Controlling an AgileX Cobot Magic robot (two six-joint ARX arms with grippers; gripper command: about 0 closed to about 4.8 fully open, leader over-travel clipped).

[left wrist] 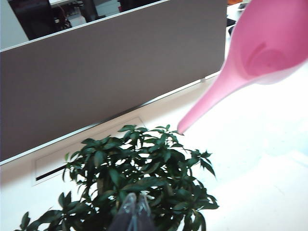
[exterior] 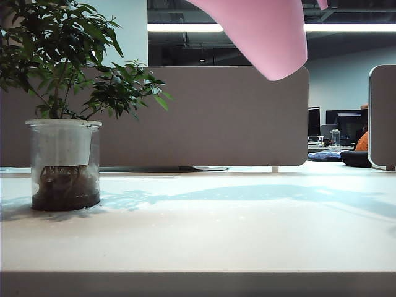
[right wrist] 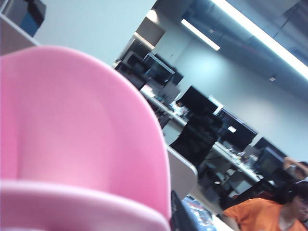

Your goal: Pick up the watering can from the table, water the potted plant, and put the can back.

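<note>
The smooth pink plastic watering can point(exterior: 263, 34) hung in the air above the wide white table point(exterior: 204, 229), tipped over, with only its rounded lower body showing at the top of the exterior view. From the left wrist view its long slim spout point(left wrist: 207, 103) tapered down from the bulbous body, and the spout's tip sat just over the edge of the foliage. The small bushy dark-green potted plant point(exterior: 62, 93) stood at the table's left side in a clear glass jar with a white inner pot and dark roots at the bottom. The left gripper point(left wrist: 134, 211) hovered over the leaves, its clear fingertips pressed together on nothing. The right gripper was closed on the can, whose glossy pink wall filled the left half of its wrist view.
</note>
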